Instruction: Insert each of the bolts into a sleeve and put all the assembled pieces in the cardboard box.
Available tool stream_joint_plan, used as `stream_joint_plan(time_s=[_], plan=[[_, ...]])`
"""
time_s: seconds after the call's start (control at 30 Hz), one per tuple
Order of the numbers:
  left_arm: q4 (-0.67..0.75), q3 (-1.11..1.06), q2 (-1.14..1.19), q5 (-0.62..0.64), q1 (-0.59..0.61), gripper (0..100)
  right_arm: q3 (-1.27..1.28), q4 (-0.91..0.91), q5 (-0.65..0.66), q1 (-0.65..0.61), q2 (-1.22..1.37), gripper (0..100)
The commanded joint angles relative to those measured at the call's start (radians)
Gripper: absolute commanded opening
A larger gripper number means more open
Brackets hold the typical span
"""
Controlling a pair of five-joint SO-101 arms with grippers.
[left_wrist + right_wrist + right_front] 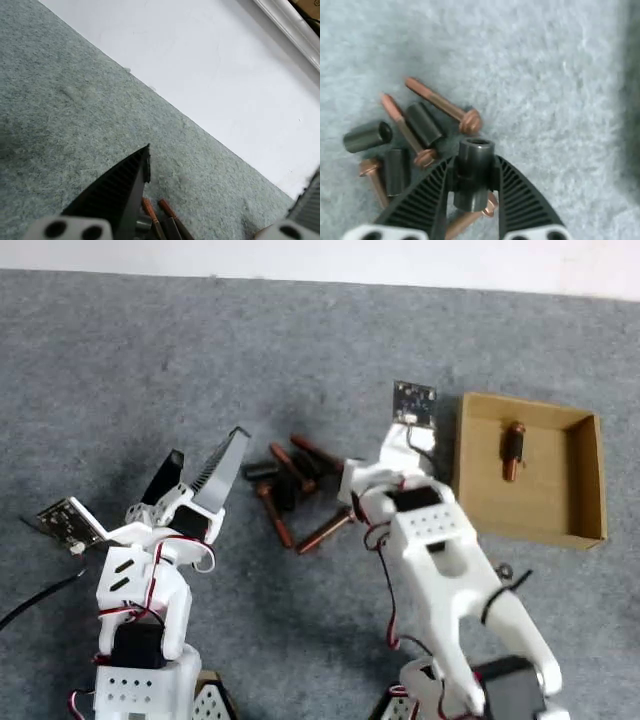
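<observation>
Sleeve [472, 172] first: a short dark tube standing upright with its open end up, clamped across its middle by the right gripper [474, 162]. It looks to be light, rigid metal, smooth and round. I'd judge it could slip or roll, so a hold across the barrel suits it best. Just beyond it, copper bolts [442, 105] and more sleeves [367, 136] lie jumbled and touching on the grey mat [120, 360]. One assembled piece [513, 450] already lies in the cardboard box [585, 480], off to the right of the pile. The right arm stretches forward with its wrist bent down over the pile. The left gripper [208, 445] hangs beside the pile, fingers spread wide, holding nothing.
</observation>
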State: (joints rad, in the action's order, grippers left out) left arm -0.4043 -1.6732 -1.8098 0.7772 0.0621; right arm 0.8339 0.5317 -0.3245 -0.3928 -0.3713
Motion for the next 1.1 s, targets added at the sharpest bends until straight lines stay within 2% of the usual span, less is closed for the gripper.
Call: stream_joint_plan(time_s=[0.0, 0.53, 0.6, 0.67, 0.77, 0.9, 1.07], plan=[[-0.005, -0.022, -0.015, -0.011, 0.01, 44, 0.035, -0.067, 0.06, 0.018, -0.13, 0.5], [-0.015, -0.022, -0.015, -0.012, 0.012, 44, 0.344, -0.274, 0.17, 0.036, -0.467, 0.5], [-0.021, -0.021, -0.013, -0.044, 0.007, 44, 0.381, -0.292, 0.17, 0.053, -0.516, 0.5], [-0.068, -0.005, -0.013, -0.091, -0.018, 40, 0.41, -0.298, 0.17, 0.07, -0.567, 0.5], [-0.158, 0.03, -0.013, -0.169, -0.071, 27, 0.452, -0.298, 0.17, 0.093, -0.642, 0.5], [-0.175, 0.042, -0.013, -0.27, -0.101, 13, 0.512, -0.298, 0.17, 0.117, -0.734, 0.5], [-0.184, 0.081, -0.013, -0.313, -0.116, 15, 0.595, -0.298, 0.172, 0.134, -0.829, 0.5]])
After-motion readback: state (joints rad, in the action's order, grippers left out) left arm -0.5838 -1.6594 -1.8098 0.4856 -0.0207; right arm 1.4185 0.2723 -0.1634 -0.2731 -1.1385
